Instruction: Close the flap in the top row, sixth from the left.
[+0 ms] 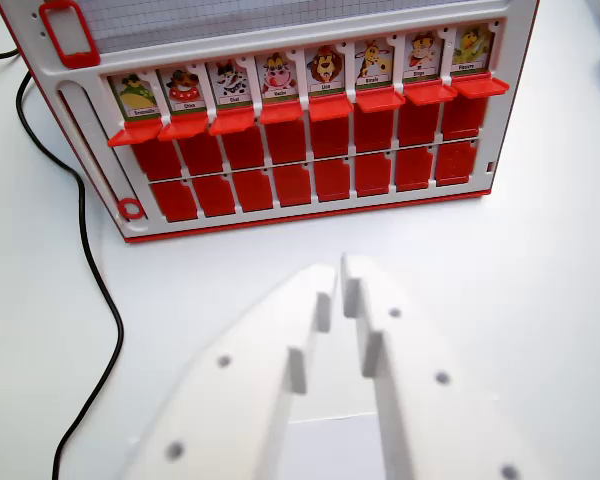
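White table [540, 280], red game board [300, 215] (top cut off), gripper [340, 268] nearly clenched, empty, short of sixth flap [380, 99].

The game board's [280, 215] top is cut off; card labels unreadable.

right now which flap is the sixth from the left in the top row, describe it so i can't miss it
Start at the red-and-white game board standing at the top of the wrist view and follow its upper row of eight open animal cards from the left. The sixth flap sits between the lion card and a card with a red-and-white figure. Its picture is a yellowish long-necked animal, likely a giraffe.
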